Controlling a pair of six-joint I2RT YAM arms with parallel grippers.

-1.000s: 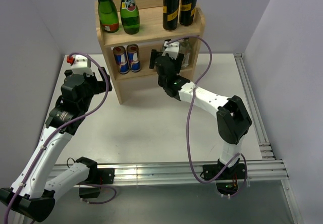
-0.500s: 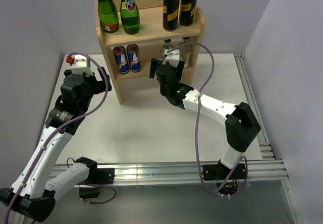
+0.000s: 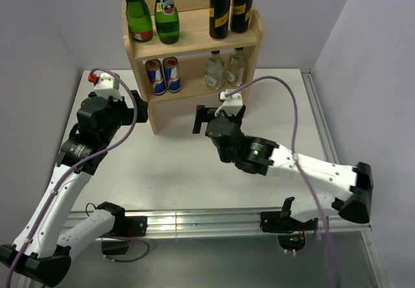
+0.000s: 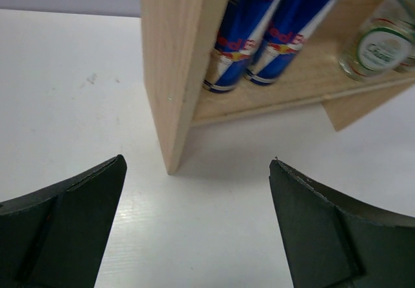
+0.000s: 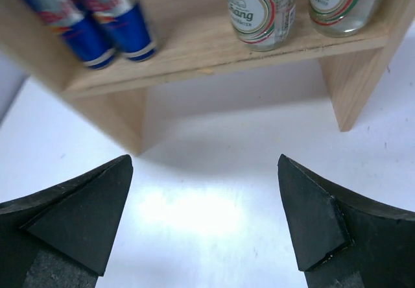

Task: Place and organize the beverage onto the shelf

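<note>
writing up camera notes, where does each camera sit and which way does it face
Top external: above and behind, looking down at the shelf; both arms show.
Left wrist: on the left arm, facing the shelf's left corner and Red Bull cans; open left gripper frames it.
Right wrist: on the right arm, facing the lower tier's glass bottles; open right gripper frames it.
Shared: both wrist views catch the Red Bull cans.

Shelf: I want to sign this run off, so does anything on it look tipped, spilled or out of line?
Nothing stands out. On the shelf, the green bottles and black cans stand upright on top, and the blue cans and clear bottles stand upright below, each pair side by side. No spill shows.
</note>
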